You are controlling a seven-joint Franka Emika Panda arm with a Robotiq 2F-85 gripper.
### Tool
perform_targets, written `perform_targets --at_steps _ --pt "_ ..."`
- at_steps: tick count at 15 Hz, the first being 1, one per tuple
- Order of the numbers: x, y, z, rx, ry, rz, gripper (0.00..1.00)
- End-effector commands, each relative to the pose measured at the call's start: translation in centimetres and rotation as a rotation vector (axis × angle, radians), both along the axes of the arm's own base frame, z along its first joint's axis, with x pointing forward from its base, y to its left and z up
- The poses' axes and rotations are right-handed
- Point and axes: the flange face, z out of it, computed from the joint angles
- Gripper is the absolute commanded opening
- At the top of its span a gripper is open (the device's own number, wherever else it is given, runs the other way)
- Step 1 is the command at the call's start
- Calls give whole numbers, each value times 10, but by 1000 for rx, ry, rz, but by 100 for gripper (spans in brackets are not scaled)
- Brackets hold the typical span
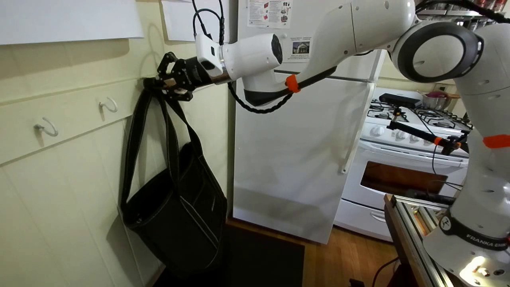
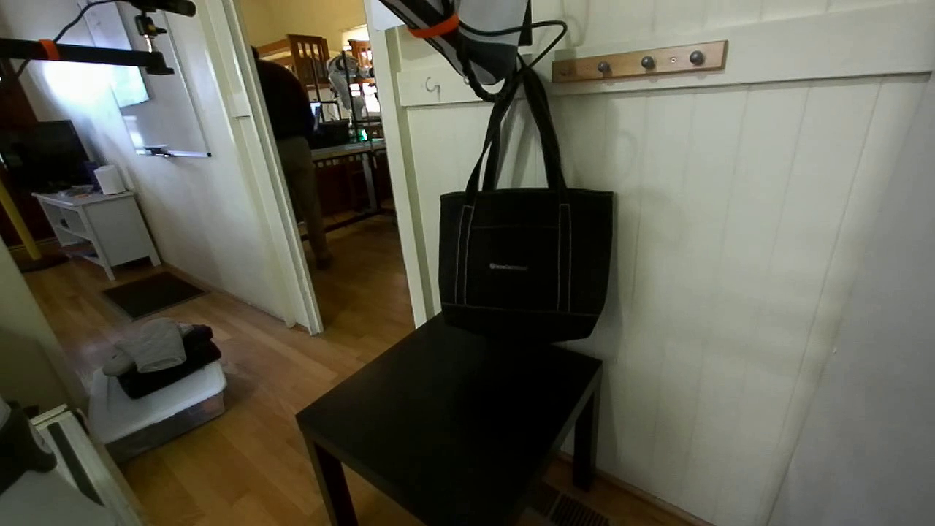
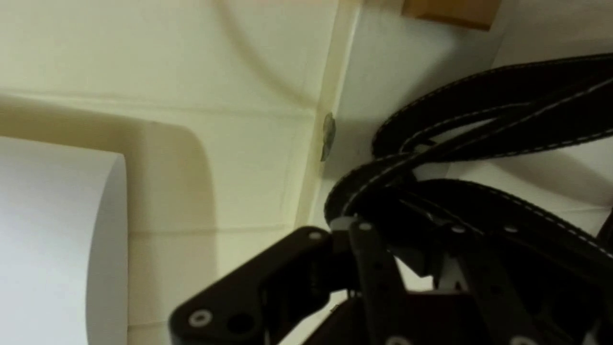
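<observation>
The hand (image 1: pixel 160 83) is gripping the black straps (image 1: pixel 132 151), nearly fully closed. Black tote bag (image 2: pixel 526 248) is hanging below, by the white wall (image 2: pixel 716 256), its bottom overlapping the black bench (image 2: pixel 445 409) in an exterior view; contact unclear. White hook (image 1: pixel 108 105) is sticking out nearby.

Black tote bag (image 2: pixel 511 248), pale stitching (image 2: pixel 569 252), cream wall (image 1: pixel 67 199)

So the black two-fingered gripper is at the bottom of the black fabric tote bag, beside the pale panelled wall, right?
Not the bottom: the gripper is at the top of the black straps of the tote bag, beside the wall, as an exterior view shows.
</observation>
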Motion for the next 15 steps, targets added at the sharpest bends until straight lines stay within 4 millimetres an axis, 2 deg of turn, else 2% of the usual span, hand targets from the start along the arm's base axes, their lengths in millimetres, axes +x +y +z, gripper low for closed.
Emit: perform_targets --at_steps 1,9,15 --pt "15 -4 16 -34 -62 -16 3" --pt "28 -14 38 -49 -117 -94 3" --pt "44 -19 35 -57 -146 -130 3"
